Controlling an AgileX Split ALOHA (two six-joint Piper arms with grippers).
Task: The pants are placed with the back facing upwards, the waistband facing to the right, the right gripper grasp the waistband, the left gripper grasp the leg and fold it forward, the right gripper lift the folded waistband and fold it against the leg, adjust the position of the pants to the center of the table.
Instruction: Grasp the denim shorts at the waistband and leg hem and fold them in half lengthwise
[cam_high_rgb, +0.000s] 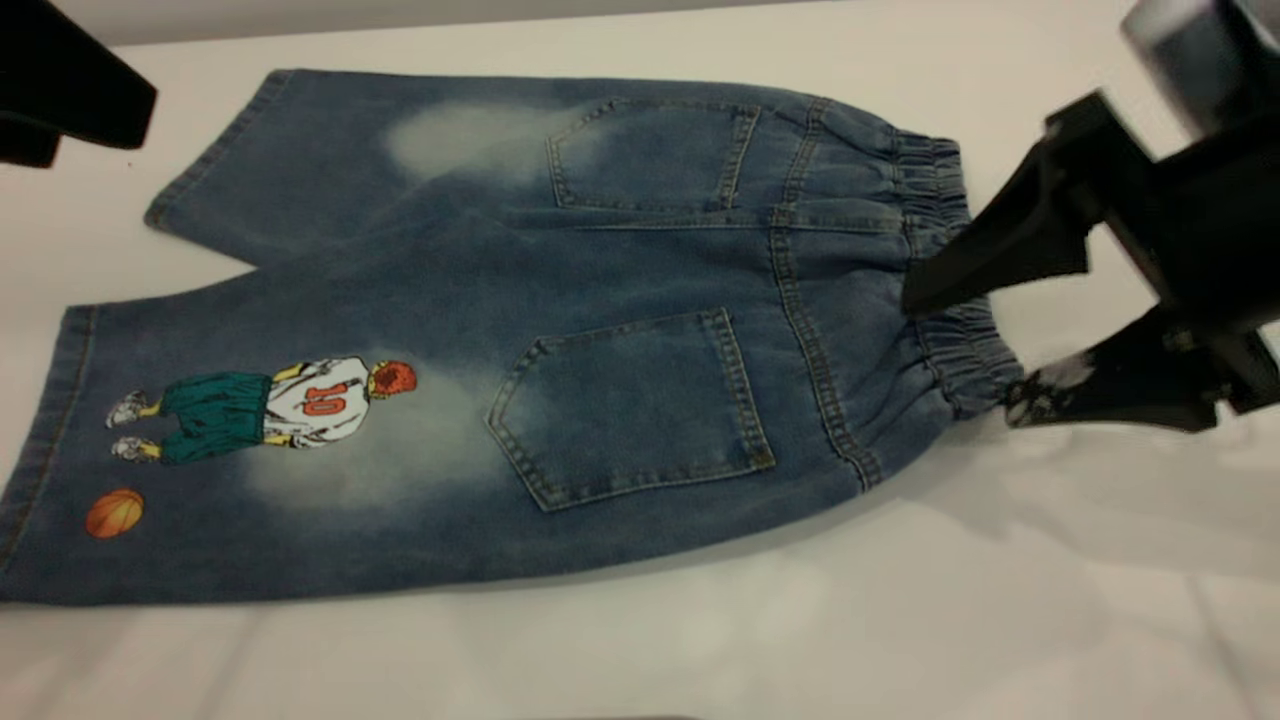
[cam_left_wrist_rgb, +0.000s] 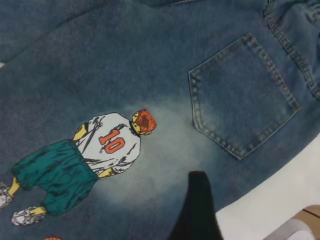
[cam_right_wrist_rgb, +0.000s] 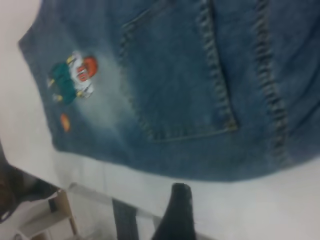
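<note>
The pants (cam_high_rgb: 560, 300) lie flat on the table (cam_high_rgb: 700, 660), back pockets up, legs to the left. The ruched waistband (cam_high_rgb: 935, 175) faces right. My right gripper (cam_high_rgb: 960, 355) is open at the waistband's near end: one finger tip lies over the band, the other at its near corner. In the right wrist view one dark finger (cam_right_wrist_rgb: 176, 210) shows over bare table beside the pants (cam_right_wrist_rgb: 200, 75). My left gripper (cam_high_rgb: 60, 90) is a dark wedge at the far left, off the cloth beyond the far leg's hem. In its wrist view one finger (cam_left_wrist_rgb: 197, 210) shows over the printed leg (cam_left_wrist_rgb: 110, 145).
Bare white tabletop runs along the near side of the pants and to the right. The table's near edge (cam_left_wrist_rgb: 280, 200) shows in the left wrist view. A wooden frame (cam_right_wrist_rgb: 45, 215) stands below the table edge in the right wrist view.
</note>
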